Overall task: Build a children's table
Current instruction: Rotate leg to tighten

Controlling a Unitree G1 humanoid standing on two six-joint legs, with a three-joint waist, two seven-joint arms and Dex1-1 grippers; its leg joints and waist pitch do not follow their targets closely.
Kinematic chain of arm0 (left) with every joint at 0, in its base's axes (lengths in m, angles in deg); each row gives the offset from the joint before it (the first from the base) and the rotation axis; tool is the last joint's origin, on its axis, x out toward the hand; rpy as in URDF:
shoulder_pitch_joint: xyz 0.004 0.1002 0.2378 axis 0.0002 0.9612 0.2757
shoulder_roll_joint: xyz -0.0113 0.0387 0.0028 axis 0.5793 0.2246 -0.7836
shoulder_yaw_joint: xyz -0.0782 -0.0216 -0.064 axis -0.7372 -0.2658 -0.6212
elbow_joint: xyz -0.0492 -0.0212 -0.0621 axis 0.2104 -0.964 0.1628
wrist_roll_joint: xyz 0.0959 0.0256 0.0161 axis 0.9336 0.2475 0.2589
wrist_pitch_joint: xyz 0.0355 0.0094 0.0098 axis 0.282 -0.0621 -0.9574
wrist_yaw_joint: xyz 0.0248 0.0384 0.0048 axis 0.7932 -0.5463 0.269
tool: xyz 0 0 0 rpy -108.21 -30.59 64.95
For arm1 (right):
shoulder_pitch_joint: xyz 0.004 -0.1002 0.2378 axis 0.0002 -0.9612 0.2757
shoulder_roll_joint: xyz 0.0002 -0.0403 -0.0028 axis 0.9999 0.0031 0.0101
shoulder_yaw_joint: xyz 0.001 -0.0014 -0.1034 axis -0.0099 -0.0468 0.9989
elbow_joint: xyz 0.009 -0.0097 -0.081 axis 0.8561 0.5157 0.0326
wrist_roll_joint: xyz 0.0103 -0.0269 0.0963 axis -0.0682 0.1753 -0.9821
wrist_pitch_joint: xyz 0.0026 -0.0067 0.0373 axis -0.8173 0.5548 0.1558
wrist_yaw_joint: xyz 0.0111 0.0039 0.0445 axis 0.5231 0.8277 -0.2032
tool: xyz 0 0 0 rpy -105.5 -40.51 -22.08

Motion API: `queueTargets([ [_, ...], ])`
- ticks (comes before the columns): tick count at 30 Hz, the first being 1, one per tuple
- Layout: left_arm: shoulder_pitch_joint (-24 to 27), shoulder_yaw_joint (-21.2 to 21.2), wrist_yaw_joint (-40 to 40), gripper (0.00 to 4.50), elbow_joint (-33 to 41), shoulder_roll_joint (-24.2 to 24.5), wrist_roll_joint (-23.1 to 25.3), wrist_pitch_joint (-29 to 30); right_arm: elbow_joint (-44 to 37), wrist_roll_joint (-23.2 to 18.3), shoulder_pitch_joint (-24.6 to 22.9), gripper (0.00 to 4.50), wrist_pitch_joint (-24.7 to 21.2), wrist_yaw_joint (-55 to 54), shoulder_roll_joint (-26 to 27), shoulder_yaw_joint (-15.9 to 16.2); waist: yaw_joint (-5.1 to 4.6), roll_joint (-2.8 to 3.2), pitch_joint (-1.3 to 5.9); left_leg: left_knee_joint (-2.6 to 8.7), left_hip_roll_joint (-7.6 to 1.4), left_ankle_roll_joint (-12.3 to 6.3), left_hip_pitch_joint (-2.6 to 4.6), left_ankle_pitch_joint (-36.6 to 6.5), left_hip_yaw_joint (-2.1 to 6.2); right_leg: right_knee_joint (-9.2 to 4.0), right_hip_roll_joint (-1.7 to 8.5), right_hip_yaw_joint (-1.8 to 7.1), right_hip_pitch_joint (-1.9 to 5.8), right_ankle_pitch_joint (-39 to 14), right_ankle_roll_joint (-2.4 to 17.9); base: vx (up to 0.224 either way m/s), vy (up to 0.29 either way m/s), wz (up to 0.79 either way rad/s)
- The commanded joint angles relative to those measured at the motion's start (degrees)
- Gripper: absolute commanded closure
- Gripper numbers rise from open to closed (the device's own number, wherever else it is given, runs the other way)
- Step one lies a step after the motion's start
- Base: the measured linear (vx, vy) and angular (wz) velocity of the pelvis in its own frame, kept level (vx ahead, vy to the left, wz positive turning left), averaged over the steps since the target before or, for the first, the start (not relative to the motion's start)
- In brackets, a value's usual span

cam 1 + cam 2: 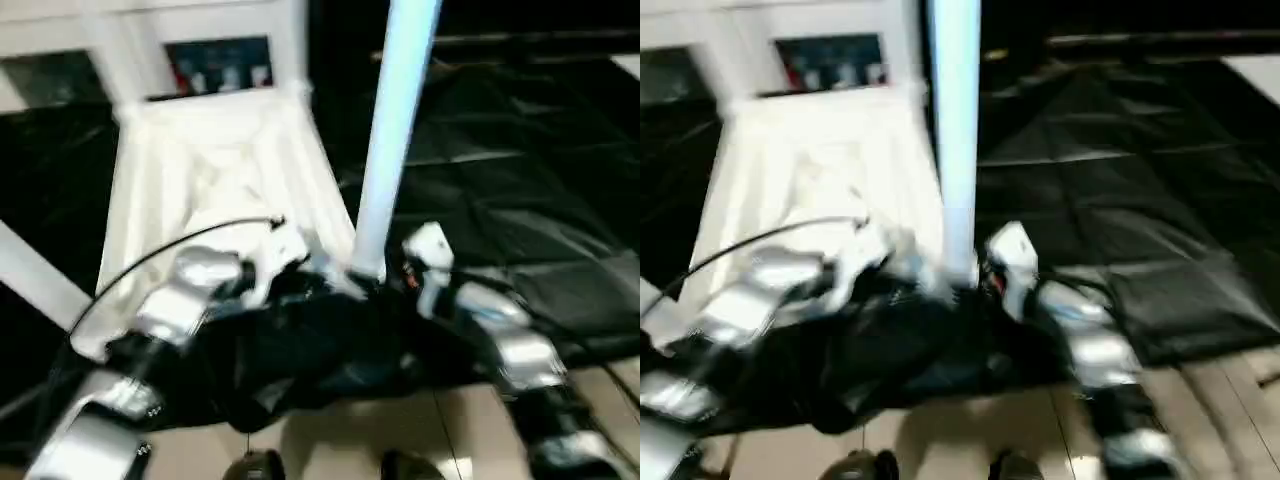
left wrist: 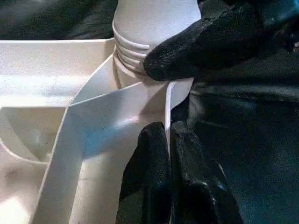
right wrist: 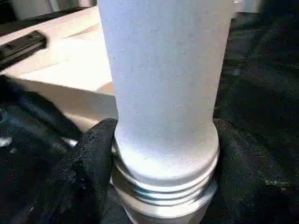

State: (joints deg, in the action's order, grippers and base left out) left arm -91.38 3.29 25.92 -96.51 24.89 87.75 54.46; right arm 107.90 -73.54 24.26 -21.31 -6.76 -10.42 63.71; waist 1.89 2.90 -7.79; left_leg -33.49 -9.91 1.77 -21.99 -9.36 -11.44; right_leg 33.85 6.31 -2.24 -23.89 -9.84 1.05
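The white tabletop lies upside down on a black sheet, its ribbed underside facing up. One white leg stands upright in the near right corner socket, its ribbed end at the socket mouth. My right gripper is closed around the leg's flared base, a black finger pressed against each side. My left gripper is shut on the tabletop's thin rim wall just beside that corner. Another white leg stands in the near left corner.
The black sheet spreads wrinkled to the right and behind. A white cabinet with a glass front stands behind the tabletop. Beige floor and my dark feet show at the near edge.
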Motion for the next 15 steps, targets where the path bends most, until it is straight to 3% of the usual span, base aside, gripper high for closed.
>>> queueTargets([
  [1,-0.84,-1.14,-5.72,4.5,-2.32,-3.78,-0.73,1.01,4.12,1.85,-0.42,1.73,-1.84,-5.58,4.15,1.66,-0.11,-0.72,4.17,4.83,-2.15,-0.11,1.32,-21.43,1.55,-5.41,2.08,1.59,1.47,-29.8,7.36,0.0,0.0,0.0],
  [3,-1.19,-0.99,-6.55,4.5,-2.66,-5.21,-0.54,0.88,4.65,3.24,-0.27,1.73,-1.03,-6.69,5.55,2.78,-0.24,-0.67,4.24,5.1,-2.15,0.14,1.18,-22.12,1.91,-5.59,2.12,1.25,1.77,-31.21,6.27,0.0,0.0,0.0],
  [5,-1.21,-0.18,-5.56,4.5,-2.64,-6.29,-0.36,0.49,4.0,2.11,-0.63,1.73,0.08,-3.13,6.72,3.68,-0.2,-0.74,4.41,5.2,-2.18,-0.51,1.28,-22.0,1.79,-5.72,2.01,1.25,1.74,-29.5,6.22,0.0,0.0,0.0],
  [6,-1.21,0.08,-5.09,4.5,-2.76,-6.59,-0.27,0.25,3.79,1.9,-0.68,1.18,0.75,-2.19,7.02,3.91,-0.09,-0.68,4.63,5.21,-2.24,-1.11,1.39,-21.25,1.7,-5.7,2.0,1.32,1.75,-27.74,6.66,0.0,0.0,0.0],
  [7,-1.2,0.22,-4.81,4.5,-2.85,-6.72,-0.23,0.12,3.69,1.79,-0.7,1.04,1.16,-1.75,7.13,3.99,-0.11,-0.64,4.67,5.24,-2.27,-1.43,1.23,-20.67,1.65,-5.62,2.01,1.38,1.84,-26.49,7.04,0.0,0.0,0.0],
  [11,0.12,1.04,-0.59,4.5,-1.34,-4.78,-0.84,-0.27,0.94,0.57,-1.29,0.69,1.51,4.54,4.01,5.0,0.0,-0.61,4.89,5.2,-2.34,-2.69,1.0,-19.21,1.47,-5.23,1.92,1.47,2.15,-21.54,8.93,0.0,0.0,0.0],
  [15,1.62,1.78,4.6,4.5,0.31,-1.62,-1.27,-0.79,-2.51,-1.89,-1.85,0.69,0.56,12.53,-0.72,5.05,0.1,-0.92,5.43,4.72,-2.39,-4.85,0.73,-15.67,1.2,-4.55,1.95,1.52,2.67,-16.11,11.17,0.0,0.0,0.0],
])
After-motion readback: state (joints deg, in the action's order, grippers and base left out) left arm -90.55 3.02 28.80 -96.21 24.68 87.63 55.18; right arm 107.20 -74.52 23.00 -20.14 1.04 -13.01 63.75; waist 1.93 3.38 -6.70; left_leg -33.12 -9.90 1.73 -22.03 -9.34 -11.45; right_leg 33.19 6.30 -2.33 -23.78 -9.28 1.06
